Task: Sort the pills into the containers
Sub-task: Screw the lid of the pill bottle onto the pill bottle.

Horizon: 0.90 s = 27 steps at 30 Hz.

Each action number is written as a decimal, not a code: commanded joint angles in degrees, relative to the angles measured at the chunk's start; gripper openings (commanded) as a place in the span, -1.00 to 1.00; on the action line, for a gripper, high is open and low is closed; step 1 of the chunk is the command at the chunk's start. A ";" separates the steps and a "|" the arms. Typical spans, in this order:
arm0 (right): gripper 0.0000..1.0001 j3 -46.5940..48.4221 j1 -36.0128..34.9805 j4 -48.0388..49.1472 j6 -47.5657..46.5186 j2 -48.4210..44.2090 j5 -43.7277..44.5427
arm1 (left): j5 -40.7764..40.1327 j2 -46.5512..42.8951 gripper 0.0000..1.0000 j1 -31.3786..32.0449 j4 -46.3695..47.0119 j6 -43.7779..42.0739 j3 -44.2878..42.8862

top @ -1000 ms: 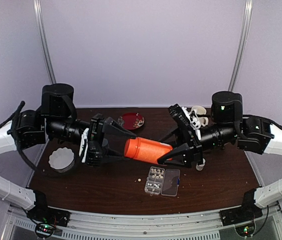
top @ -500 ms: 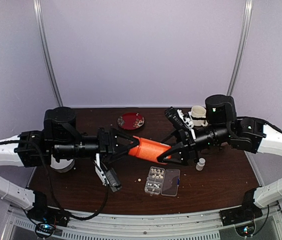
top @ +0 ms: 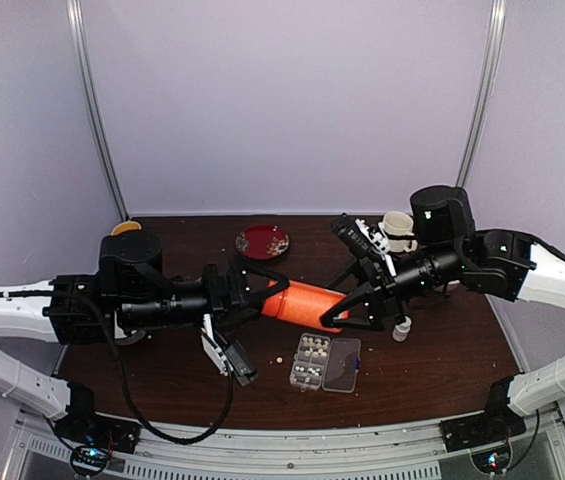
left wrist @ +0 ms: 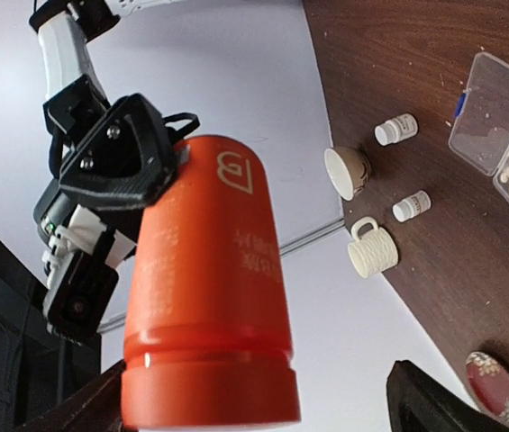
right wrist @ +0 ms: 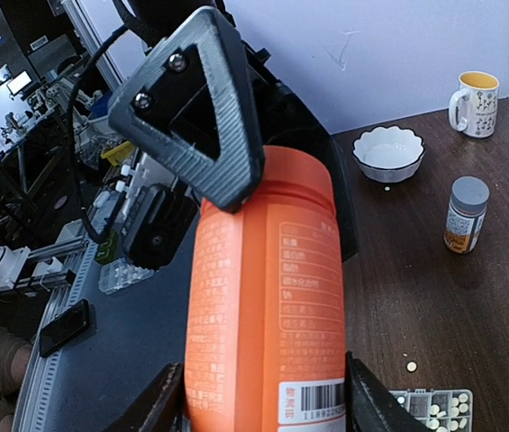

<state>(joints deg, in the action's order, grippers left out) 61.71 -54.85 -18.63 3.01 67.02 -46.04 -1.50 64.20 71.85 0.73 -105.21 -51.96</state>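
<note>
**Orange bottle held over bench: left jaws wide, right jaws gripping**

Left jaws: spread wide around the cap [left wrist: 209, 387] of the orange bottle [top: 307, 300]. In the left wrist view one finger [left wrist: 434, 405] sits clear of the cap and the other is just beside it, so there is no clamp.

Right jaws: closed on the bottle's base end, with fingers tight on both sides of the body in the right wrist view.

The bottle lies roughly level above the bench [top: 442, 370], cap toward the left arm.

Just below it, nearer the front edge, is the clear organiser box [top: 342, 365]. Its lid lies open flat on the right. The pills [top: 310, 352] sit in its compartments on the left. One loose pill [top: 280, 358] lies on the bench just left of the box.

A small white bottle [top: 401, 328] stands near the right jaws. A red dish [top: 263, 241] is at the back centre and a cream cup [top: 397, 228] at the back right. The right wrist view also shows a white bowl [right wrist: 389, 153], a mug [right wrist: 477, 92] and a grey-capped bottle [right wrist: 464, 216].
</note>
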 commanded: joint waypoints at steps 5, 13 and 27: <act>-1.00 5.14 0.80 -11.83 -13.36 -2.10 4.12 | 4.36 -6.72 0.95 0.20 -7.78 41.10 -2.32; -1.00 3.88 0.64 -7.89 -20.54 -4.40 10.13 | -6.42 -9.23 0.95 0.20 -4.34 108.19 -8.19; -1.00 2.47 -3.27 0.31 -29.52 -5.77 18.61 | 8.49 -4.90 0.95 -3.73 -8.06 155.87 -11.68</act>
<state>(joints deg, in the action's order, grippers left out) 63.66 -56.42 -21.15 -23.09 61.10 -29.95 -0.58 57.63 69.21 -7.99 35.53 -60.58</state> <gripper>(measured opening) 0.543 0.975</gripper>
